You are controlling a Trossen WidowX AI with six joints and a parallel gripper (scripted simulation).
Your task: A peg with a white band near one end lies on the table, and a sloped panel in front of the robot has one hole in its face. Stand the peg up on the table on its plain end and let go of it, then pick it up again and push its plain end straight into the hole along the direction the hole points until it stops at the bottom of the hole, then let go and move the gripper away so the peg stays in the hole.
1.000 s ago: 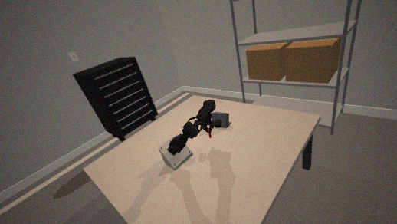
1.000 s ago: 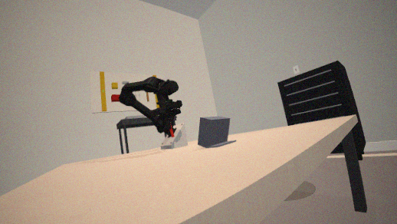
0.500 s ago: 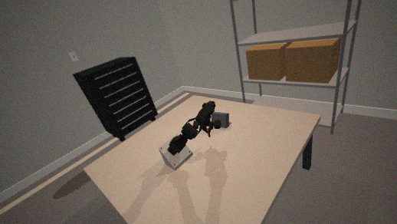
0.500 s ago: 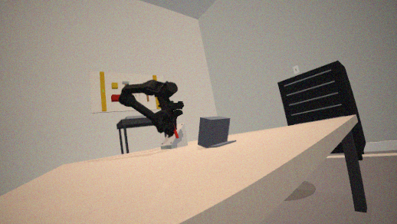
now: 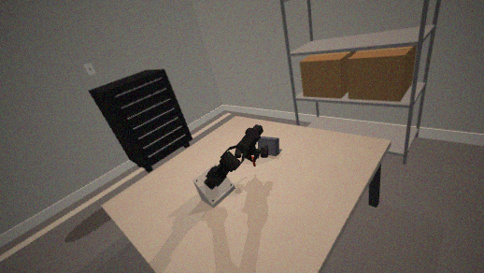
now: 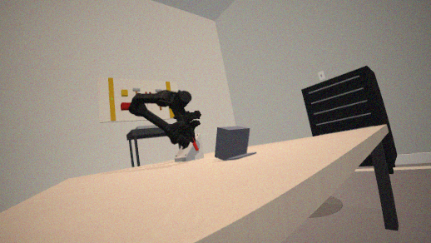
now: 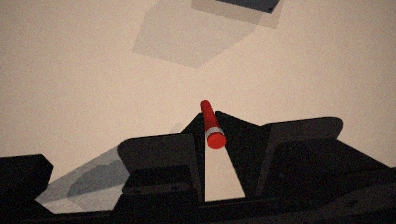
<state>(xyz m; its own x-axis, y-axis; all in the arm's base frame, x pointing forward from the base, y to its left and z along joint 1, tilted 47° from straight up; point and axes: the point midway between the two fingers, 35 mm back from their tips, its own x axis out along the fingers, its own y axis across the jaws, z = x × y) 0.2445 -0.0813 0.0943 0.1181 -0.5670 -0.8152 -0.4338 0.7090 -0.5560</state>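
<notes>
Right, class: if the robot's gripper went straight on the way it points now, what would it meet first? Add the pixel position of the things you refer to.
Probably the table top (image 5: 318, 178) (image 6: 175, 187) (image 7: 100, 75): the gripper (image 5: 253, 158) (image 6: 194, 140) (image 7: 208, 115) points mostly down, and the red peg (image 6: 195, 145) (image 7: 210, 117) in it would likely touch first. The height left is unclear.

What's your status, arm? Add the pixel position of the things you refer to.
Gripper (image 5: 253, 158) (image 6: 194, 141) (image 7: 208, 115) shut on red peg (image 5: 254, 162) (image 6: 195, 145) (image 7: 210, 121). White-banded end nearest wrist camera. Peg outside dark block (image 5: 269, 146) (image 6: 232, 142) (image 7: 250, 4). Hole not visible.

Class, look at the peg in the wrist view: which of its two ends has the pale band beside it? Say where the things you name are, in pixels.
The end nearer the camera, low in the wrist view: the peg (image 6: 195, 145) (image 7: 210, 119) is red at its far end, without a band.
</notes>
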